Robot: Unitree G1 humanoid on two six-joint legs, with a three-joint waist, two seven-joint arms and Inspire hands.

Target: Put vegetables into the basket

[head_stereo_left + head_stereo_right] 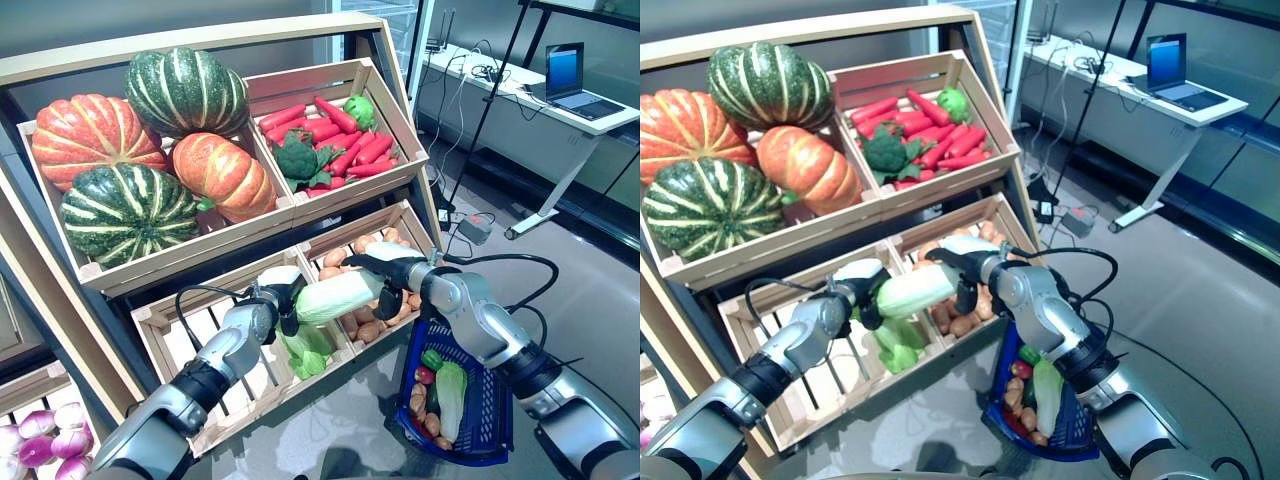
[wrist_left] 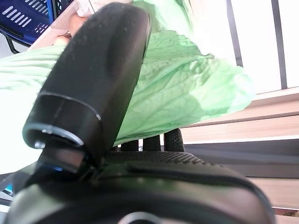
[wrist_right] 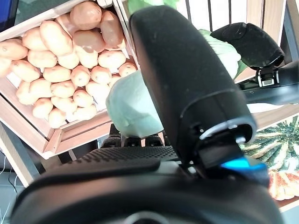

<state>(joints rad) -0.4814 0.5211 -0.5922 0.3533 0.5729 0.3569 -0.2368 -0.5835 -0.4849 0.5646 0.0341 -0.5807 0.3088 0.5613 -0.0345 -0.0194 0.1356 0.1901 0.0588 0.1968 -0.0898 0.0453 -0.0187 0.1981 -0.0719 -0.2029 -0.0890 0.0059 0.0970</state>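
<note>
Fingers of the left hand clasp one long, leafy cabbage [image 1: 338, 296].

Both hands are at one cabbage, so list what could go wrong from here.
1. Only the left hand grips the cabbage; if that hand releases too early, it may drop onto the crate below.
2. The basket stands below the right arm and already holds vegetables; swinging that arm could spill them.
3. The loose leaves may tear in the left hand.

Grey floor [image 1: 590, 300]. White desk [image 1: 560, 110] at two o'clock carries an open laptop [image 1: 575, 80]. Cables [image 1: 465, 215] trail at its foot.
</note>
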